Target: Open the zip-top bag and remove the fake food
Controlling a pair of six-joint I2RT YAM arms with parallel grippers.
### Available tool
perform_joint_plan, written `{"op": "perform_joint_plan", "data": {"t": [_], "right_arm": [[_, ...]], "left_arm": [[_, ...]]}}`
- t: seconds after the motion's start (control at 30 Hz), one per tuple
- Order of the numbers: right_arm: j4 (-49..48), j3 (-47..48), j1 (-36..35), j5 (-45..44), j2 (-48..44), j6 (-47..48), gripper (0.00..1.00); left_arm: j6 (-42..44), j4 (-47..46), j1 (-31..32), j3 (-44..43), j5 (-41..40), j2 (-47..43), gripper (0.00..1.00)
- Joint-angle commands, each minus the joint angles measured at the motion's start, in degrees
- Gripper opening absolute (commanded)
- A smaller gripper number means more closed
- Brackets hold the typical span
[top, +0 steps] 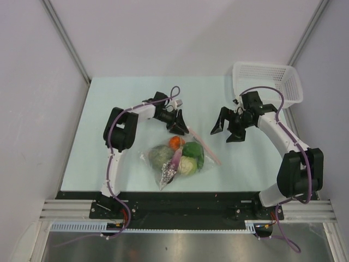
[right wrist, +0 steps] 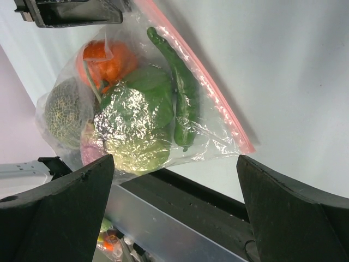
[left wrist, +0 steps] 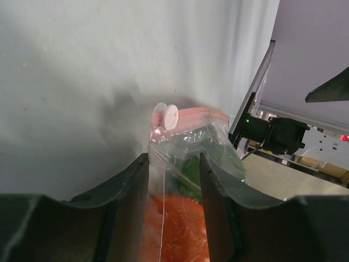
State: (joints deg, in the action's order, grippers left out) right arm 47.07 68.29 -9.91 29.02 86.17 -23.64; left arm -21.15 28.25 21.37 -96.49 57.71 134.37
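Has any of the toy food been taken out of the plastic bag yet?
No: in the overhead view the fake food sits bunched inside the zip-top bag, with no loose piece on the table around it.

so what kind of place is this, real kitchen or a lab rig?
Most likely a lab robot cell: bare white partition walls box in a pale table, an aluminium rail runs along its near edge, and the produce in the zip-top bag looks like toys.
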Motion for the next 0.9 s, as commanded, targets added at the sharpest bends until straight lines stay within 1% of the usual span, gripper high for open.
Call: {"op": "perform_joint_plan", "data": {"t": [0.0,0.03,0.1,0.13,0.2,0.23,0.37,0.47,0.53,0.57,0.6,0.67,0.7,0.77,0.8,0.87], "right_arm": [[0.74,2.81,0.16,1.92,0.66,1.40,1.00],[0.66,2.81,0.07,2.10,0.84,1.40,1.00],[0.74,2.81,0.16,2.19,0.93,1.49,1.00],[0.66,2.81,0.07,2.27,1.28,1.40,1.00],[0.48,2.81,0.07,2.80,1.45,1.40,1.00],[0.22,2.81,0.07,2.98,1.63,1.40,1.00],[-0.83,3.95,-0.28,3.50,2.86,2.28,1.00],[-3.03,5.71,-0.98,4.82,3.91,3.16,1.00],[-6.10,6.76,-1.69,5.96,4.53,3.69,1.00],[-7.59,6.85,-1.95,7.97,4.79,3.77,0.98],[-11.70,6.77,-2.13,9.29,4.88,3.51,0.98],[-16.63,6.15,-3.00,12.01,4.62,3.42,0.96],[-21.44,6.06,-3.27,12.81,4.36,3.25,0.95],[-26.13,5.98,-3.97,14.83,4.79,2.37,0.93],[-30.41,6.06,-4.24,15.45,5.32,1.50,0.93],[-34.74,5.80,-4.94,16.77,5.76,-0.26,0.93]], "left_arm": [[-1.00,-4.08,-0.45,1.12,3.46,-1.21,0.43],[-1.00,-4.25,-0.53,1.13,3.28,-1.30,0.33],[-1.52,-5.39,-0.54,1.21,2.93,-1.82,0.27],[-1.88,-5.49,-0.62,1.21,2.41,-2.17,0.16],[-2.58,-6.54,-0.54,0.87,1.62,-3.58,0.03],[-2.84,-6.72,-0.54,0.78,1.09,-4.11,0.00],[-4.34,-7.77,-0.54,0.16,0.30,-7.44,0.00],[-3.73,-7.77,-0.27,-0.02,0.38,-11.05,0.00],[-3.03,-6.63,0.08,-0.02,0.82,-13.42,0.00],[-2.41,-6.28,0.17,0.16,1.43,-14.12,0.00],[-2.23,-5.58,0.43,0.59,1.70,-14.83,0.00],[-1.62,-5.22,1.05,1.74,1.96,-17.29,0.00],[-1.10,-4.70,1.39,2.87,1.88,-17.99,0.00],[0.05,-3.73,2.10,3.93,1.70,-20.10,0.00],[0.31,-3.47,2.28,4.90,1.53,-20.72,0.00],[0.75,-3.38,2.54,5.96,1.61,-22.65,0.00]]}}
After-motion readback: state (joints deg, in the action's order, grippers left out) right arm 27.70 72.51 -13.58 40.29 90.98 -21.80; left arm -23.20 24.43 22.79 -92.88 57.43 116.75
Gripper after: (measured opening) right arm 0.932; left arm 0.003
